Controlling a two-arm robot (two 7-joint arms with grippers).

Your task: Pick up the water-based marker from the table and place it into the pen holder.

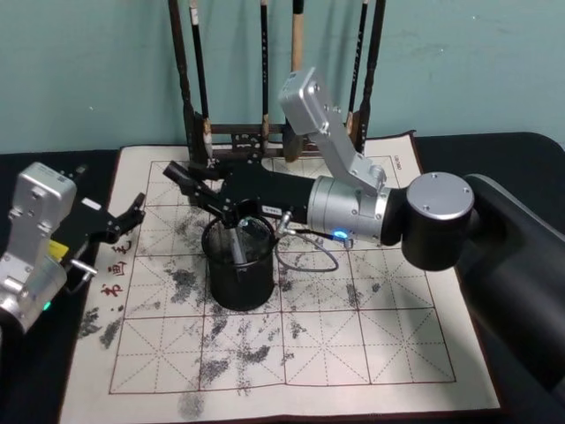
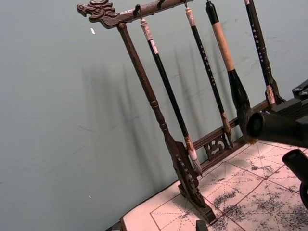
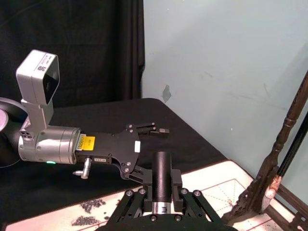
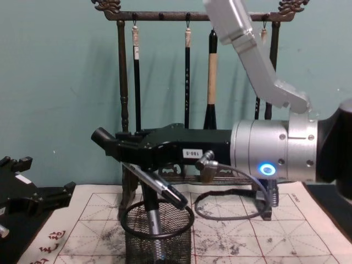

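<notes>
**Marker standing in pen holder; right gripper above the rim**

Head view: A wooden brush rack [image 1: 265,132] with hanging calligraphy brushes stands at upper centre, directly behind the work area. A gridded practice mat [image 1: 353,336], ink-stained, covers a black table [image 1: 494,146]; a teal wall [image 1: 88,62] fills the background. The black mesh pen holder [image 1: 238,265] sits at centre-left of the mat. The water-based marker [image 1: 237,245] stands inside it, leaning, grey barrel visible above the rim. The right gripper [image 1: 190,185] reaches in from the right and sits over and just behind the holder, fingers closed on a second marker. The left gripper [image 1: 124,221] rests at the left edge of the mat, fingers parted and empty.

Left wrist view: The brush rack [image 2: 168,139] crosses the frame diagonally against the wall. Part of the right gripper [image 2: 279,127] shows at the right edge.

Right wrist view: The left gripper [image 3: 144,139] lies at centre over black cloth, fingers apart. The rack's post [image 3: 284,144] shows at the right edge.

Chest view: The right gripper [image 4: 110,140] spans the centre, partly blocking the rack [image 4: 124,82]. The marker [image 4: 157,217] stands in the pen holder [image 4: 159,242] at bottom centre, below a second, slanted marker held in the right gripper; contact cannot be told.
</notes>
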